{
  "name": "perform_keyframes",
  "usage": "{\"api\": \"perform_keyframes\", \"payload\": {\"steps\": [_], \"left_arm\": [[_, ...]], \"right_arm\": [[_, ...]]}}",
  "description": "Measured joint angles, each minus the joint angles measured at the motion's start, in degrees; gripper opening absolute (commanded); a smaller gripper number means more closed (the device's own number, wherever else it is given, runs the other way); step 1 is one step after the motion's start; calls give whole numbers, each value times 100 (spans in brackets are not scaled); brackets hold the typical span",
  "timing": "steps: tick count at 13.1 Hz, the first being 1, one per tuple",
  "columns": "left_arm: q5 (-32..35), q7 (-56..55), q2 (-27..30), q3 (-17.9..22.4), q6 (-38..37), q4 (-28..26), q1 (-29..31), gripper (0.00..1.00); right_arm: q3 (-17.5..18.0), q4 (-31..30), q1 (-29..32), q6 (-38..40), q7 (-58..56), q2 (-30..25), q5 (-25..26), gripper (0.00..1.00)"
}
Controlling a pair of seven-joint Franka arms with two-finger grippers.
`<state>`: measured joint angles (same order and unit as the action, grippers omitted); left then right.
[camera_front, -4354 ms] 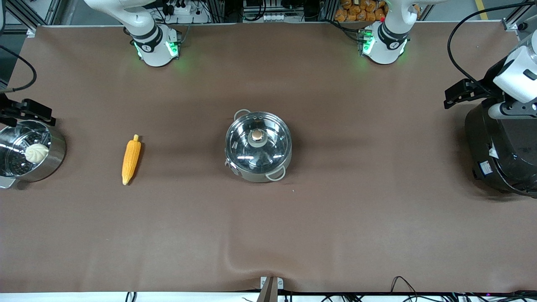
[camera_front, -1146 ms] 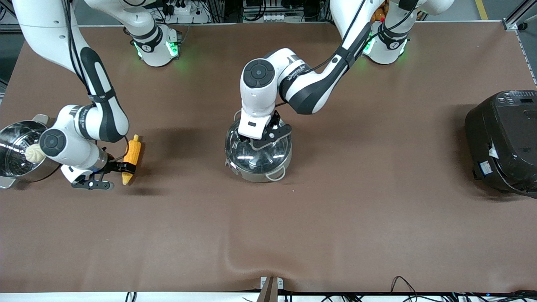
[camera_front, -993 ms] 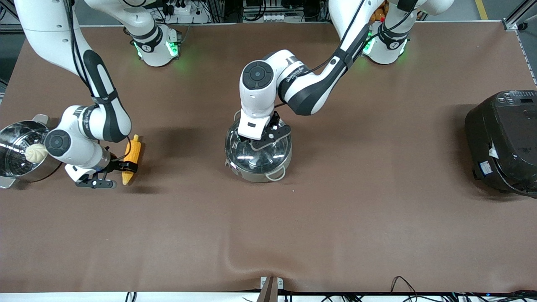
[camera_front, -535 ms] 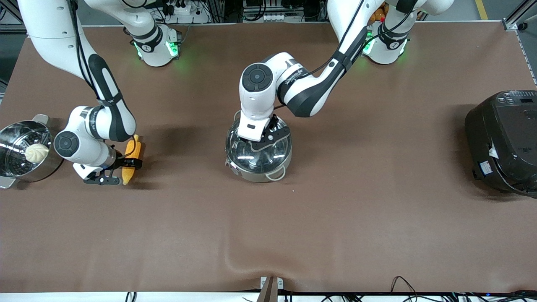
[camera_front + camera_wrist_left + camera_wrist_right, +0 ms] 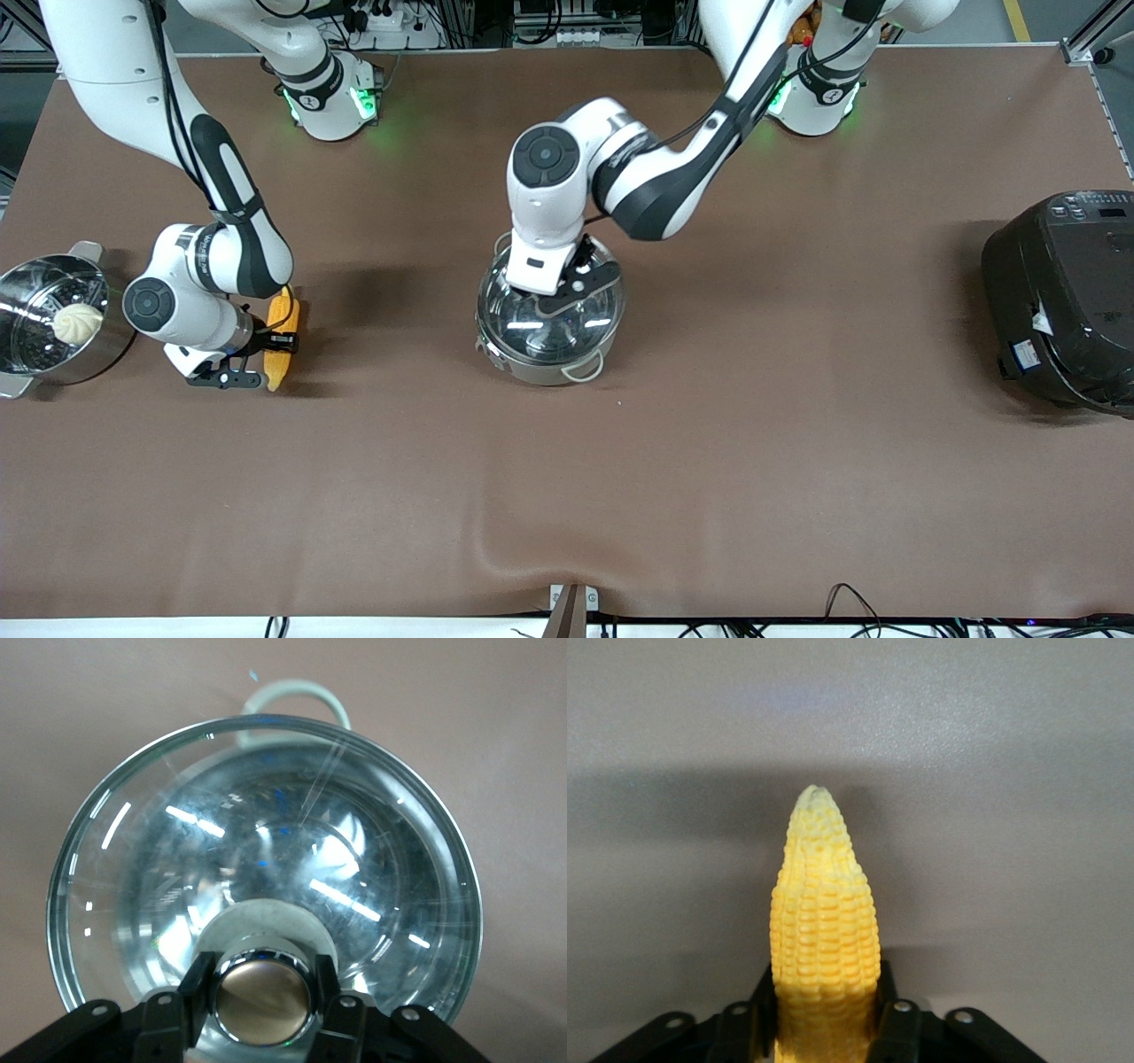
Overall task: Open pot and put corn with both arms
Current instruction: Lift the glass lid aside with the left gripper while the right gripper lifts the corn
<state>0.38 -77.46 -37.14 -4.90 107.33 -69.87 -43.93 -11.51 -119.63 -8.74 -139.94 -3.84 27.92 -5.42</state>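
Observation:
The steel pot (image 5: 542,372) stands mid-table. My left gripper (image 5: 556,292) is shut on the tan knob (image 5: 262,1001) of the glass lid (image 5: 549,332) and holds the lid just above the pot's rim. In the left wrist view the lid (image 5: 266,833) fills the frame, with one loop handle (image 5: 292,700) of the pot past its edge. My right gripper (image 5: 282,341) is closing on the middle of the yellow corn (image 5: 283,310), low over the cloth toward the right arm's end. In the right wrist view the corn (image 5: 824,921) points away from the gripper (image 5: 826,1023).
A steel steamer pot (image 5: 115,332) with a white bun (image 5: 75,323) stands at the right arm's end of the table, close to the right arm's wrist. A large black rice cooker (image 5: 1063,301) stands at the left arm's end. Brown cloth (image 5: 567,496) covers the table.
Both arms came in from the table's ends. The right gripper slid onto the corn's middle and is closing on it. The lid has risen slightly off the pot in the left gripper.

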Motion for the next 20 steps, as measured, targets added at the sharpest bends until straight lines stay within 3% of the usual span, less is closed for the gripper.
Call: {"api": "perform_keyframes", "payload": {"steps": [5,7,11,14,18,20], "left_arm": [[35,808,1194,89,-1122,-16,762,0],[25,1673,1550,82,-1475,-81,1476,0],[-239,3692,1911,66,-1775,-568,2971,0],[-252,5130,2194,61,-1416,-1522,3781,0],[-257,6333,2716,63,288,-3678,4476,0],[-257,6368,2801,20,1105,-4588,4465,0]], "right_arm": [[94,97,17,110,0,-10,-128,0],[136,403,19,676,0,-59,-369,0],[210,1694,19,2458,155,-280,-487,0],[599,2528,18,3405,1023,-426,-502,0],[1446,3049,-112,3725,2705,-450,-502,0],[1583,3138,-406,3725,3431,-451,-502,0]]}}
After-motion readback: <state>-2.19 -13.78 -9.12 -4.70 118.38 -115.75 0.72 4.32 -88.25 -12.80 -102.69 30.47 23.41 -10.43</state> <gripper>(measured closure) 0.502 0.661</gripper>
